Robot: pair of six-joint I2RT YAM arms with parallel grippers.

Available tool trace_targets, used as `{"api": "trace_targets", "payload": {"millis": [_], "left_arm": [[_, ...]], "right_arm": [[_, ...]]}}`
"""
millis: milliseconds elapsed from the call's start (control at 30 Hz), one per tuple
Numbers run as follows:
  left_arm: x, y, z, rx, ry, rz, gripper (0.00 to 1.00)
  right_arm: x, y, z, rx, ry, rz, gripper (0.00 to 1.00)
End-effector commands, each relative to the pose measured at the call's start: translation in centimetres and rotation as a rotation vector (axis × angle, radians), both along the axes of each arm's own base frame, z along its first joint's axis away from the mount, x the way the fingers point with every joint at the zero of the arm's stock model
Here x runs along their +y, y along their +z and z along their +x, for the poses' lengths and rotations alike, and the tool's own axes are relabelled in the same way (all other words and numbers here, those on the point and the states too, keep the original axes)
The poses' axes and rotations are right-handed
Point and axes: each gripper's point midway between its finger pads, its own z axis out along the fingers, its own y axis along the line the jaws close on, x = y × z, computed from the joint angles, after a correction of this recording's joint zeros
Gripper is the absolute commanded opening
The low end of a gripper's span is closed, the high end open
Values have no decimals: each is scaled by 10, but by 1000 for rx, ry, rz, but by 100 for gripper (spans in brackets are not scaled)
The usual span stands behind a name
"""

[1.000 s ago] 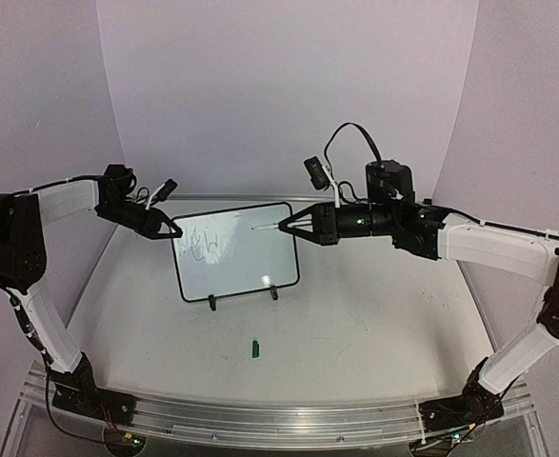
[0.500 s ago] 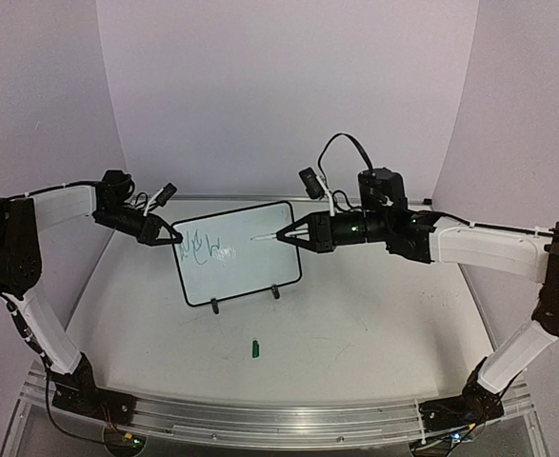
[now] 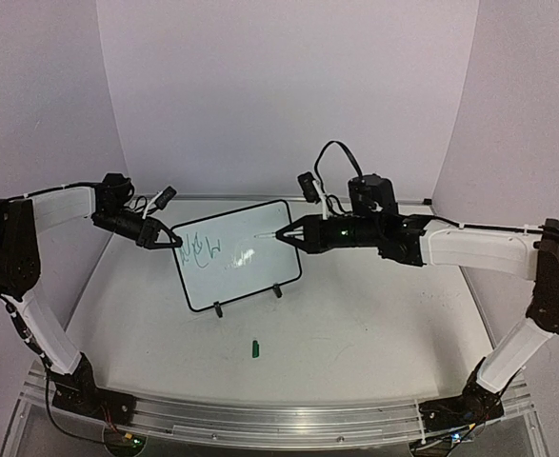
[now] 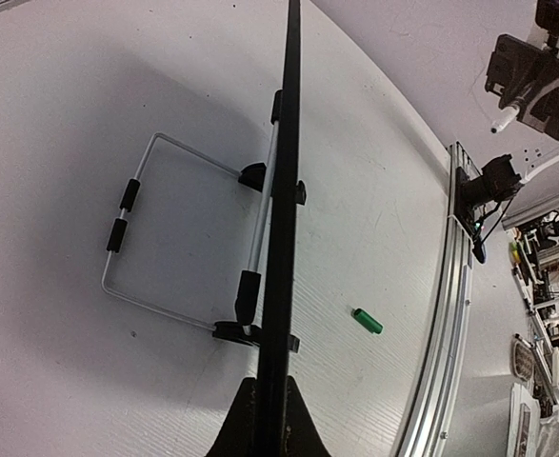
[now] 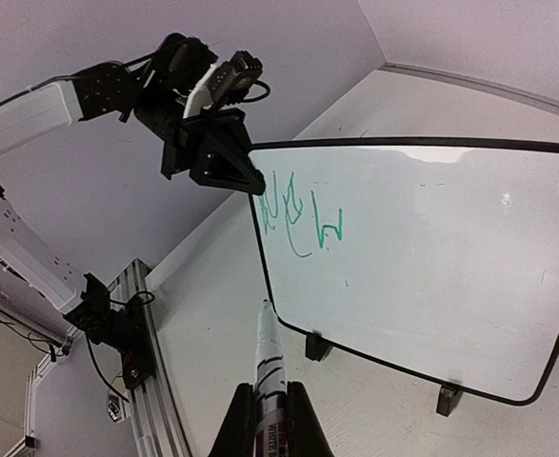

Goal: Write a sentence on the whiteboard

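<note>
Whiteboard: a small glossy white whiteboard [image 3: 246, 274] with rounded corners and a thin black frame. It stands tilted back on two small black feet, toward the far middle of the table.
Sentence: a thin, slanted sentence [image 3: 201, 249] in green marker on the upper left part of the whiteboard. The letters are too scrawled to read.
Left gripper: the black left gripper [image 3: 172, 238] is at the whiteboard's upper left corner, jaws pinched onto the frame edge.
Right gripper: the black right gripper [image 3: 287, 234] is by the whiteboard's upper right part, clamped on a white marker [image 5: 268, 347]. The marker tip points at the board face, and I cannot tell whether it touches.
Cap: a small green marker cap [image 3: 256, 348] lies in front of the whiteboard, well apart from its feet.
Stand: a bent grey wire stand [image 4: 179, 152] with black sleeves sits behind the whiteboard and meets it near the feet.
Surface: a matt white table [image 3: 384, 314] with a few faint scuffs to the right of the whiteboard.
Room: plain pale lilac walls [image 3: 289, 86] close in behind the whiteboard and on both sides.
Rail: an aluminium rail [image 3: 279, 417] runs along the table's near edge, far in front of the whiteboard, and carries both arm bases.
</note>
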Motion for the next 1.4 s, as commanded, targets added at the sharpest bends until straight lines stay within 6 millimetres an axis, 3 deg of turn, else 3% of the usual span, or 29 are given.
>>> {"api": "trace_targets", "payload": {"millis": [0, 433, 700, 1367], "left_arm": [[8, 2, -1, -32, 14, 62, 0], [12, 12, 0, -84, 43, 85, 0], [12, 8, -1, -78, 44, 100, 0], [11, 6, -1, -84, 42, 115, 0]], "right_arm": [[8, 8, 20, -25, -65, 16, 0], [36, 6, 46, -64, -45, 4, 0], [57, -13, 62, -37, -21, -10, 0], [59, -43, 85, 19, -67, -38, 0]]}}
